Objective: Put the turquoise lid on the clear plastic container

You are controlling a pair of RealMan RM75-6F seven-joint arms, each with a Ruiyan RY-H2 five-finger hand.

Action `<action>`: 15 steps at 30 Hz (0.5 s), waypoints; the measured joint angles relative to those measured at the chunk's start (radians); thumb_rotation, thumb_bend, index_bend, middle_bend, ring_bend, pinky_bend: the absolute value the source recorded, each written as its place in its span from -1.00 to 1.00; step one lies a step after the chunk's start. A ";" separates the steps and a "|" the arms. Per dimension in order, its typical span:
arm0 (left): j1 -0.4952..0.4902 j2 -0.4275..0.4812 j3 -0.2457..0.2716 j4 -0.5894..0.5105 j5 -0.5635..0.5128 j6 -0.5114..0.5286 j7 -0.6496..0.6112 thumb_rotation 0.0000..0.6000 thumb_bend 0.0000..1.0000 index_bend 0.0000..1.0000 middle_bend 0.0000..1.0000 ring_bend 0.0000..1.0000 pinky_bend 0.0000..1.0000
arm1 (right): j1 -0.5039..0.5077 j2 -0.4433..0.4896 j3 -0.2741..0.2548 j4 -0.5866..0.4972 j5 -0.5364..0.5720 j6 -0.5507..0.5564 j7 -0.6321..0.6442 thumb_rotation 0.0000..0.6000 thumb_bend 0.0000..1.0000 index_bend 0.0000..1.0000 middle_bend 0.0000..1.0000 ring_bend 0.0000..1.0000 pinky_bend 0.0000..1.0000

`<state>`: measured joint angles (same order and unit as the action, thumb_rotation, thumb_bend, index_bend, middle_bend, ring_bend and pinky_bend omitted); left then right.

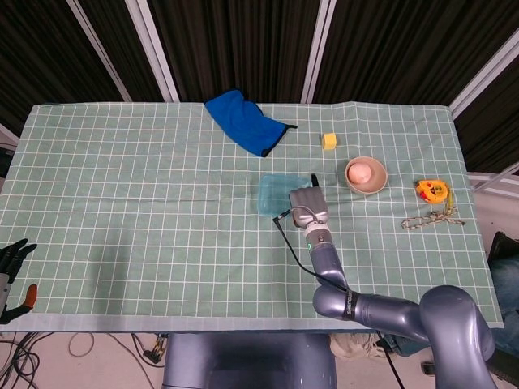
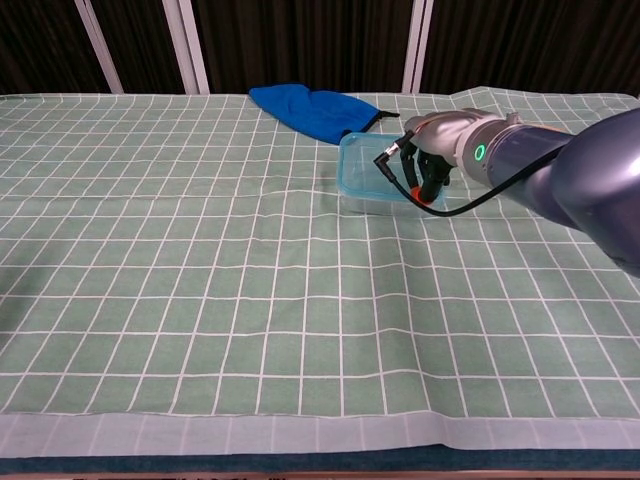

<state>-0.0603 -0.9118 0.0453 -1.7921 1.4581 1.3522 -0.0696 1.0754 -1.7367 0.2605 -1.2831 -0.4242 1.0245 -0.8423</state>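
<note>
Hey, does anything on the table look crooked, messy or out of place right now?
The turquoise lid looks flat rather than tilted, with the right hand at its right edge. The blue cloth lies crumpled near the far edge. No spill or damage shows.

A table (image 1: 146, 203) is covered by a pale green cloth (image 2: 200, 300) crossed by a white grid; in the chest view its plain hem is seen hanging over the near edge. Behind the table, toward 12 o'clock, dark ribbed panels (image 1: 235, 40) are divided by slanted white bars (image 1: 154, 49). At 6 o'clock, grey floor and tangled cables (image 1: 49, 348) are seen below the table edge. The cloth is evenly lit, with only soft shadows.
</note>
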 measured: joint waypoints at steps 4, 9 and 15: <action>0.001 -0.001 0.001 0.002 0.004 0.002 0.002 1.00 0.05 -0.80 -1.00 -1.00 -1.00 | -0.002 0.033 0.027 -0.050 -0.014 0.043 0.003 1.00 -0.25 -0.52 -0.58 -0.61 -1.00; 0.002 -0.001 0.001 0.002 0.004 0.004 0.001 1.00 0.05 -0.80 -1.00 -1.00 -1.00 | -0.006 0.089 0.058 -0.125 -0.011 0.080 -0.008 1.00 -0.65 -0.97 -0.99 -0.86 -1.00; 0.002 -0.002 0.001 0.004 0.009 0.007 0.005 1.00 0.05 -0.80 -1.00 -1.00 -1.00 | -0.023 0.166 0.081 -0.251 0.010 0.122 -0.020 1.00 -0.69 -1.00 -1.00 -0.91 -1.00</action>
<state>-0.0582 -0.9142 0.0464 -1.7882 1.4668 1.3594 -0.0644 1.0523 -1.5703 0.3419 -1.5345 -0.4140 1.1466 -0.8627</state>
